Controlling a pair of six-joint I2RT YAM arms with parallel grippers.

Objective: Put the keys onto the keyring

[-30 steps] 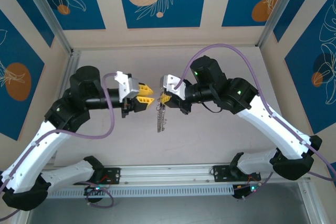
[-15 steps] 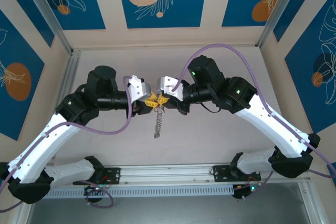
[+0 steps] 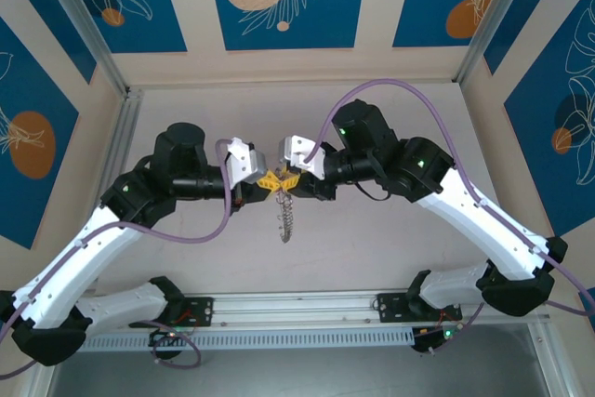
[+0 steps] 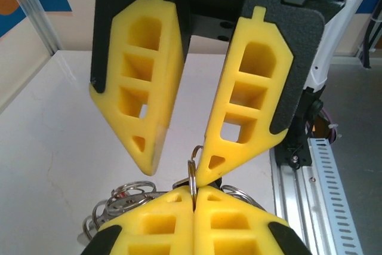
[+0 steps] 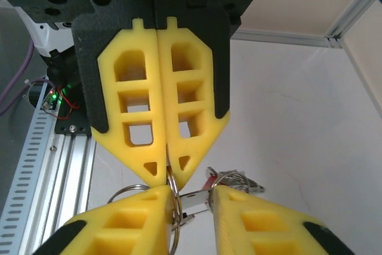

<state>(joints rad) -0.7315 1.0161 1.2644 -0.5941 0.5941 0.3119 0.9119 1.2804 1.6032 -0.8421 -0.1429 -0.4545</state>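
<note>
Your left gripper (image 4: 194,200) is clamped on the keyring (image 4: 191,174), whose thin wire looks stiff and slippery, while your right gripper (image 4: 176,174) stands parted, gripping nothing.

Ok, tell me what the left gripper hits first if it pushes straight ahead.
Most likely the right gripper: its open jaws nearly touch the tips of the left gripper, which is shut on the keyring.
</note>
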